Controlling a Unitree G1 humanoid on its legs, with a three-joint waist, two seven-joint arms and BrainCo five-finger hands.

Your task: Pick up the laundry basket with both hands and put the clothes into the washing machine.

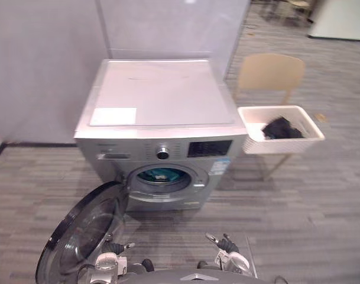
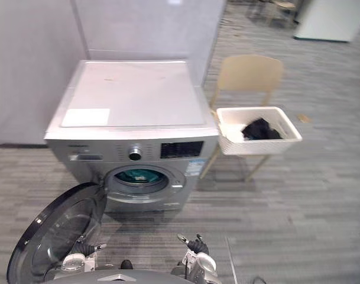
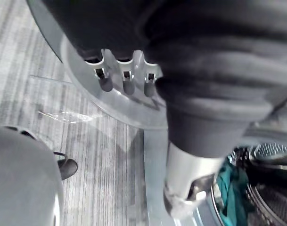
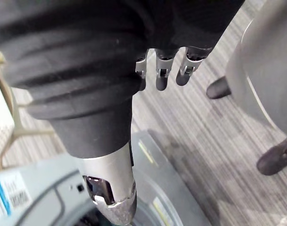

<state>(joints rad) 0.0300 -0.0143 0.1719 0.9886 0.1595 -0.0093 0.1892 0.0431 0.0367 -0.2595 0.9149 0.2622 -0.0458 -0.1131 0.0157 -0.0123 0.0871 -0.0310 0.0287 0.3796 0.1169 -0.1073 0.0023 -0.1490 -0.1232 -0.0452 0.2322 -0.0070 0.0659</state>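
Evidently, with pickup not begun, the left hand and right hand are hanging slack-fingered and empty, the laundry basket well beyond their fingertips.

Soft, even indoor light falls from overhead. The flat top of the washing machine is the brightest patch, with a white rectangle at its front left corner. The grey wall behind is evenly lit. A faint shadow lies on the floor under the chair and the white laundry basket. The glass of the open door carries dull reflections; the drum is dim. The dark covers of the left robot hand and the right robot hand sit in shade, and a thin glint crosses the floor in the left wrist view.
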